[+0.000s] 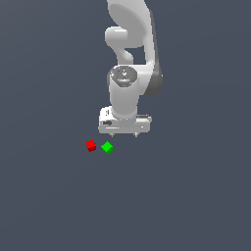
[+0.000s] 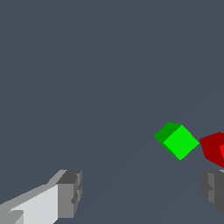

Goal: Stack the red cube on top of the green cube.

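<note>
You are near the start: nothing is stacked yet. In the exterior view, the red cube [image 1: 90, 145] and the green cube [image 1: 107, 147] both lie on the flat grey floor [image 1: 186, 206], just beside each other but apart, the red one toward that view's left. The gripper [image 1: 124, 134] hangs above them, offset toward that view's right, holding nothing. In the wrist view its fingers [image 2: 70, 193] are spread wide, with the green cube inside the gap, toward the right finger, and the red cube past it, above that finger. You have all of it left: centre over the red cube, descend, grasp, lift, and set it on the green cube.
</note>
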You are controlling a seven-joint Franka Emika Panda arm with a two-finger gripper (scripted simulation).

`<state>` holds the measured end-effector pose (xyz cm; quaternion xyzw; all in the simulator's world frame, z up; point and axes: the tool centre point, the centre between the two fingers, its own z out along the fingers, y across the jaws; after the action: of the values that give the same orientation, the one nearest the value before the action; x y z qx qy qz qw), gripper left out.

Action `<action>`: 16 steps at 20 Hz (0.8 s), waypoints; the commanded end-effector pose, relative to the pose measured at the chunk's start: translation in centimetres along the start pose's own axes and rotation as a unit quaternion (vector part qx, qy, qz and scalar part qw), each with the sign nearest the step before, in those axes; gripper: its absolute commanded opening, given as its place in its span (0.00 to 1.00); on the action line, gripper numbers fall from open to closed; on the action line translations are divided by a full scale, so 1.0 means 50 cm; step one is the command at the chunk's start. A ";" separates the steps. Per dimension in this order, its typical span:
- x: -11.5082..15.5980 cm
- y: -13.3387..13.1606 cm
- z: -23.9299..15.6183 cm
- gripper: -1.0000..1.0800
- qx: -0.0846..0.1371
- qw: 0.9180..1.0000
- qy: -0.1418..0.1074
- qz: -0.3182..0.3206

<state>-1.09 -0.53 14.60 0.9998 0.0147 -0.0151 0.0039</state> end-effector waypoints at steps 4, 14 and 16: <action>-0.001 0.003 0.001 0.96 0.000 1.000 0.000 -0.002; -0.019 0.061 0.028 0.96 0.000 1.000 0.003 -0.031; -0.024 0.081 0.037 0.96 0.000 0.999 0.004 -0.041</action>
<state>-2.04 -3.85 13.14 0.9987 0.0488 -0.0120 0.0032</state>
